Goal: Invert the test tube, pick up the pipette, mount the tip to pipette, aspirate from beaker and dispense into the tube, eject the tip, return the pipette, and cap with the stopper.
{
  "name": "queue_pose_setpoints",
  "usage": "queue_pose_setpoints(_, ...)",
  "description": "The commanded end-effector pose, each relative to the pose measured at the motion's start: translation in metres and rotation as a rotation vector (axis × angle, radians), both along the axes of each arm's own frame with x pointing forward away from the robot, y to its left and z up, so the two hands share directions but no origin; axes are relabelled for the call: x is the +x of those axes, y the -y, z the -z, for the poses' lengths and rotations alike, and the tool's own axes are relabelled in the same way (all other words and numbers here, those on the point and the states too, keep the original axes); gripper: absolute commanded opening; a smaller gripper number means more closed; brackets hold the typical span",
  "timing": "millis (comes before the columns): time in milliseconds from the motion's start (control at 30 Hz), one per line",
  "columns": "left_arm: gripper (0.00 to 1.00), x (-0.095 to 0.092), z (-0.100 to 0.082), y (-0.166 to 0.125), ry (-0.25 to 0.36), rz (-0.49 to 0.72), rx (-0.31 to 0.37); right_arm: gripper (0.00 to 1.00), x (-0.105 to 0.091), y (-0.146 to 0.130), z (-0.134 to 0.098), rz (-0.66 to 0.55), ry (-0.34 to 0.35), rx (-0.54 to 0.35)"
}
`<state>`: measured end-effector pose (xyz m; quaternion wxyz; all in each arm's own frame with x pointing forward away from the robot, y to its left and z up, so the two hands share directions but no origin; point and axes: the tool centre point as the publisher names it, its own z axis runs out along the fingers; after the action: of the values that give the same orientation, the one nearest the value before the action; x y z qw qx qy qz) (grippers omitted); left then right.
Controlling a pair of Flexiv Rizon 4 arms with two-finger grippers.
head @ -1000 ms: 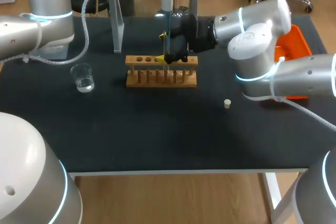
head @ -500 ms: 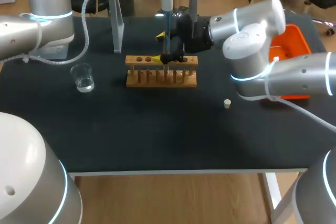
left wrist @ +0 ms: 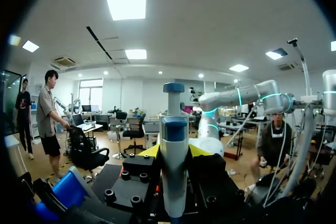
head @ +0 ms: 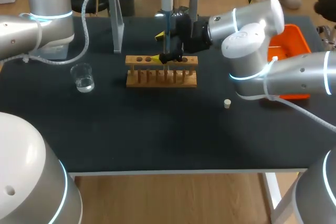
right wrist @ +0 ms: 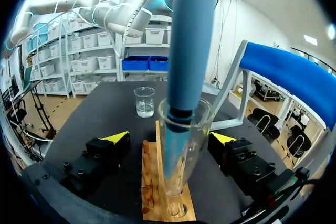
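The beaker (head: pixel 83 77) stands well left of the wooden rack (head: pixel 161 78). Above the rack, the left gripper (left wrist: pixel 175 153) clamps the pipette (head: pixel 167 3), whose lower end sits inside the test tube (right wrist: pixel 181 145), upright at the rack. The right gripper (right wrist: pixel 169 138) straddles the tube, fingers wide and clear of it. The stopper (head: pixel 227 103) lies right of the rack.

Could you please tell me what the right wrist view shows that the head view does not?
Only the right wrist view: the pipette reaching down inside the test tube, which stands in the wooden rack between the open fingers of the right gripper. Only the head view: the stopper lying on the table, and the orange tray. Both: the beaker and the rack.
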<state>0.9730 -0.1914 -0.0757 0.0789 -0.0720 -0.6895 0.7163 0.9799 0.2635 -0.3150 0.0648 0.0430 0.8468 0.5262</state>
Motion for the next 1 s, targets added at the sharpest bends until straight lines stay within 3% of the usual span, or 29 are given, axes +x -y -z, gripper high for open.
queue_pose_setpoints(33, 0.0, 0.002, 0.0, -0.001, 0.0, 0.006, 0.002, 1.0, 0.0, 0.001, 0.0, -0.002, 0.0, 0.001)
queue_pose_setpoints(1000, 0.0, -0.001, -0.017, 0.003, 0.02, 0.011, 0.024, 1.0, 0.0, 0.001, 0.0, -0.002, 0.0, 0.001)
